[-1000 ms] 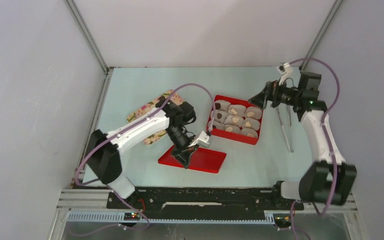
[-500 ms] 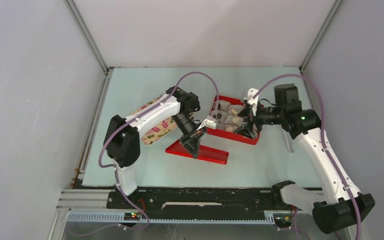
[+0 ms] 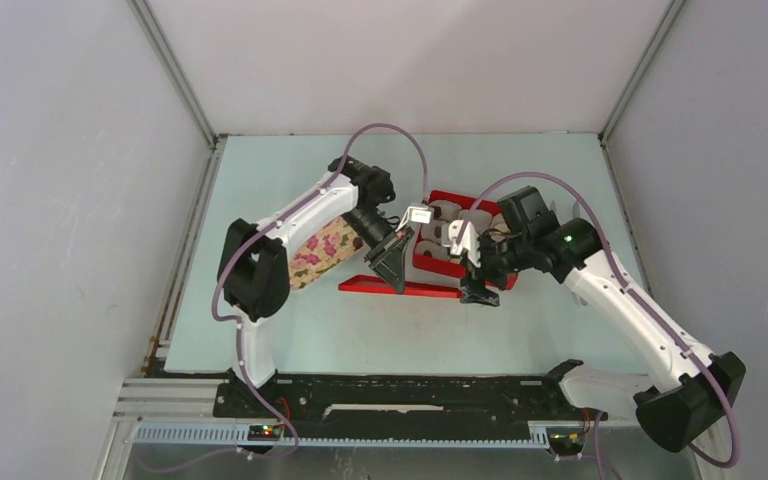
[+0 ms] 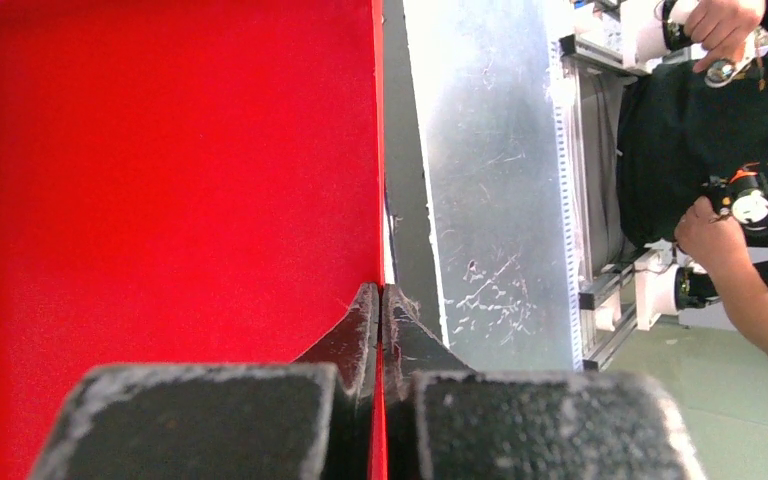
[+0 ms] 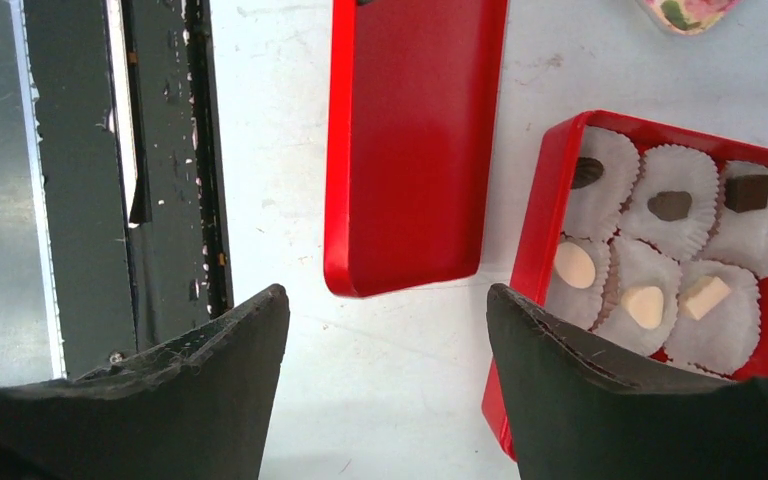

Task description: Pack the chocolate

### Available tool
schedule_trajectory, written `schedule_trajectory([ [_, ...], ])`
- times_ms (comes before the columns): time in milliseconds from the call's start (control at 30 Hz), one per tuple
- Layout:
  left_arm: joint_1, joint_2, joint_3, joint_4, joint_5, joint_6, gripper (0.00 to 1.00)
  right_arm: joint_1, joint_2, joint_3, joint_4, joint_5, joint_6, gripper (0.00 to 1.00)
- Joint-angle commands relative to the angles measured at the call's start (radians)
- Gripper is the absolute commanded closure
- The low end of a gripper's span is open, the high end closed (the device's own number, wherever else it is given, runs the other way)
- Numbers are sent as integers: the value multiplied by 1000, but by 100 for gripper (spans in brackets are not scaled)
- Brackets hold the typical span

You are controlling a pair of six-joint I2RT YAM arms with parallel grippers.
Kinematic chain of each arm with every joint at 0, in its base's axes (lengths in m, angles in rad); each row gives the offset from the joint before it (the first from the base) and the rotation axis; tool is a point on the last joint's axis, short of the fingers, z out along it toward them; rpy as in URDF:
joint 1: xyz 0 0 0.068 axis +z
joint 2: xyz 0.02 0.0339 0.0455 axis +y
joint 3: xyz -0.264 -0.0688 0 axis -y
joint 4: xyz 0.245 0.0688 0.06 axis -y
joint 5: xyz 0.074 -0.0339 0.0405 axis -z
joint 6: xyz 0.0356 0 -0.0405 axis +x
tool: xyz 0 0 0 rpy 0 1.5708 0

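Moved in the last second: we've swung the right arm from the box's right end to the near side of the box. The left arm has carried the lid up against the box and tipped it, so it reads edge-on from above rather than as a flat panel.

Chocolate [image 5: 644, 305] sits in white paper cups [image 5: 615, 170] inside the red box [image 3: 447, 196], about mid-desk and slightly right of centre. The right wrist view shows six pieces: three dark in one row, three pale in the next. We can't make out the other cups.

The red lid [image 3: 420, 289] is just beside the box's near-left side. We can't tell whether its low edge touches the desk [image 3: 290, 170].

Left end effector [image 4: 380, 340] is clamped on the lid's side wall, with its fingers [image 4: 200, 415] pinched on either side of the rim.

Right end effector [image 5: 388, 380] hangs over bare desk between the lid's corner and the box's corner. Its jaws are apart with nothing between them.

A floral tray [image 3: 322, 250] lies left of the box, partly under the left arm.
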State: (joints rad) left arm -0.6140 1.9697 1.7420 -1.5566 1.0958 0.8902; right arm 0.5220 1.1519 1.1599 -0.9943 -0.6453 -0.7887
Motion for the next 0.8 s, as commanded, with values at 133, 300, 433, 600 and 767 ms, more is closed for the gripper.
schedule_trajectory([
  [133,-3,25,57,-47,99,-46,100,90,61,11,22,48,12,28],
  [300,-1,35,68,-47,99,-57,100,104,91,11,48,53,26,35],
  [433,6,48,85,-47,109,-63,100,116,98,12,55,46,31,40],
  [600,19,69,112,-47,131,-83,100,141,104,1,65,84,35,49],
  [767,42,83,133,-47,159,-99,100,149,110,-18,118,158,71,59],
])
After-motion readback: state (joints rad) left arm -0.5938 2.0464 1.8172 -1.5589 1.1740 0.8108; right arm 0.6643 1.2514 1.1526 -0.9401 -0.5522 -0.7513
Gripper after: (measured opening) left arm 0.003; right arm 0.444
